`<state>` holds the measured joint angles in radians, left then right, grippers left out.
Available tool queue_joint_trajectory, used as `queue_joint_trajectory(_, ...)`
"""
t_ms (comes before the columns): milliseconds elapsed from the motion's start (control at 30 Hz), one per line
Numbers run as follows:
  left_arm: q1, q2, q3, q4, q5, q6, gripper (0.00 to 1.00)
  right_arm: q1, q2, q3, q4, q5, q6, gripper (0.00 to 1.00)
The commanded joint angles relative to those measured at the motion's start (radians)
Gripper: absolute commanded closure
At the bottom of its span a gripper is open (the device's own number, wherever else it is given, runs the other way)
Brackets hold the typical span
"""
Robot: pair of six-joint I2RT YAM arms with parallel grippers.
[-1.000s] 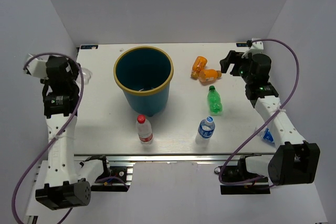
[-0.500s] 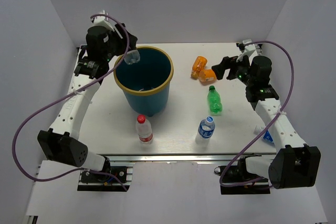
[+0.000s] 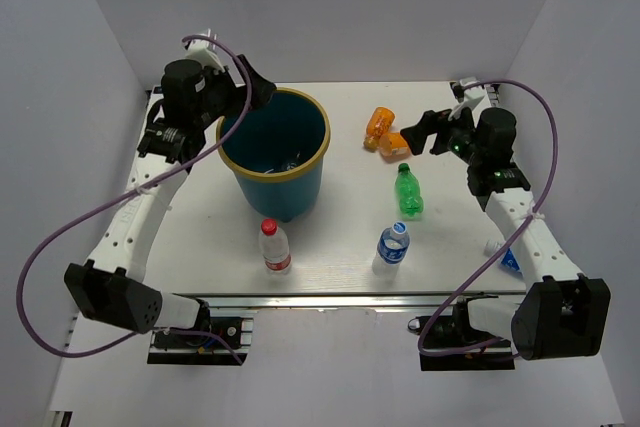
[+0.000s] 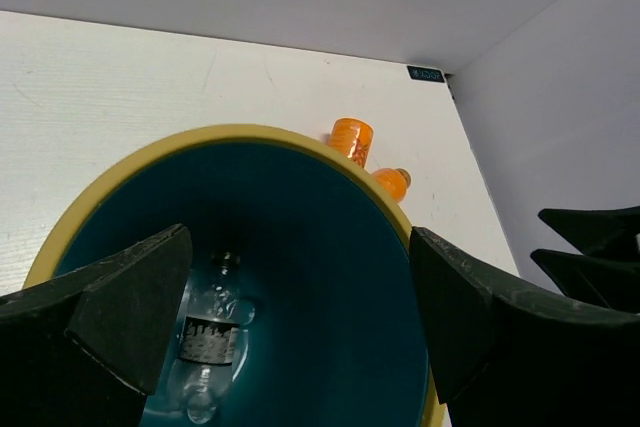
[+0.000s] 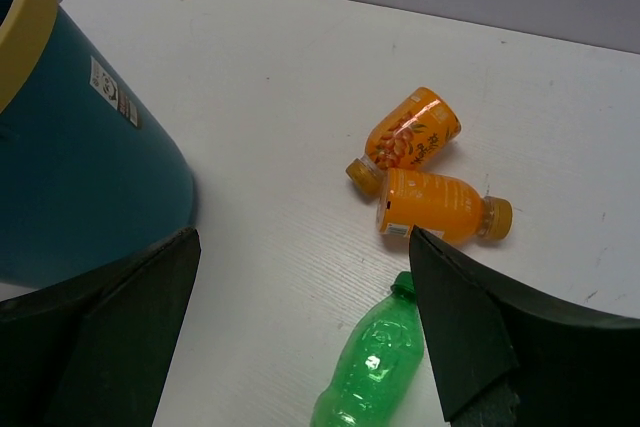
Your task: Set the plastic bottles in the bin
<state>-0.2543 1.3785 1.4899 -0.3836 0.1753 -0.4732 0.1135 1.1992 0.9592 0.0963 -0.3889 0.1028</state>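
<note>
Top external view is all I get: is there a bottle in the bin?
Observer: Yes. The left wrist view shows a clear bottle with a dark label lying on the floor of the bin.
Reviewer: Is the left end effector holding anything?
Observer: No. The left end effector is open and empty over the bin's mouth.
Reviewer: And the right one?
Observer: The right end effector is open and empty; its camera shows the green bottle on its side, cap toward the orange bottles.
</note>
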Motion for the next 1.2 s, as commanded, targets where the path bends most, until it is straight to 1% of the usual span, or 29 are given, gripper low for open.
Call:
queue_joint_trajectory(0, -0.025, -0.103, -0.034, -0.038, -0.013, -0.002, 0.02, 0.000, -0.029, -0.039, 0.040, 0.005, 0.049, 0.11)
queue_joint_trajectory(133, -0.077, -0.196, -0.152, -0.095, -0.146, -0.057, 0.02, 0.000, -0.047, -0.086, 0.069, 0.030, 0.078, 0.11)
queue_joint_trajectory(200, -0.120, -0.249, -0.218, -0.119, -0.160, -0.074, 0.02, 0.000, -0.058, -0.103, 0.075, 0.039, 0.103, 0.11)
queue_joint_trajectory(233, -0.132, -0.268, -0.235, -0.144, -0.204, -0.079, 0.02, 0.000, -0.059, -0.106, 0.080, 0.038, 0.113, 0.11)
queue_joint_trajectory(300, -0.175, -0.308, -0.269, -0.173, -0.244, -0.082, 0.02, 0.000, -0.067, -0.112, 0.083, 0.009, 0.130, 0.11)
queue_joint_trajectory(400, -0.198, -0.366, -0.264, -0.242, -0.313, -0.085, 0.02, 0.000, -0.087, -0.134, 0.101, -0.025, 0.149, 0.11)
queue_joint_trajectory(533, -0.201, -0.420, -0.249, -0.319, -0.324, -0.070, 0.02, 0.000, -0.116, -0.158, 0.115, -0.030, 0.153, 0.11)
queue_joint_trajectory(633, -0.201, -0.430, -0.220, -0.377, -0.323, -0.062, 0.02, 0.000, -0.130, -0.171, 0.120, -0.025, 0.150, 0.11)
queue_joint_trajectory(767, -0.201, -0.461, -0.214, -0.434, -0.248, -0.048, 0.02, 0.000, -0.130, -0.168, 0.117, -0.036, 0.150, 0.11)
queue_joint_trajectory(800, -0.201, -0.467, -0.221, -0.443, -0.191, -0.048, 0.02, 0.000, -0.130, -0.169, 0.117, -0.044, 0.149, 0.11)
queue_joint_trajectory(833, -0.201, -0.478, -0.239, -0.443, -0.141, -0.048, 0.02, 0.000, -0.130, -0.171, 0.118, -0.047, 0.150, 0.11)
queue_joint_trajectory(867, -0.201, -0.498, -0.288, -0.442, -0.091, -0.048, 0.02, 0.000, -0.130, -0.172, 0.118, -0.047, 0.152, 0.11)
queue_joint_trajectory(933, -0.201, -0.515, -0.341, -0.452, -0.021, -0.054, 0.02, 0.000, -0.130, -0.174, 0.118, -0.050, 0.153, 0.11)
queue_joint_trajectory(967, -0.201, -0.522, -0.385, -0.460, -0.019, -0.056, 0.02, 0.000, -0.125, -0.178, 0.121, -0.053, 0.159, 0.11)
queue_joint_trajectory(1067, -0.201, -0.559, -0.448, -0.491, 0.003, -0.058, 0.02, 0.000, -0.115, -0.183, 0.126, -0.076, 0.166, 0.11)
queue_joint_trajectory(1167, -0.201, -0.604, -0.474, -0.491, 0.030, -0.054, 0.02, 0.000, -0.104, -0.188, 0.125, -0.080, 0.172, 0.11)
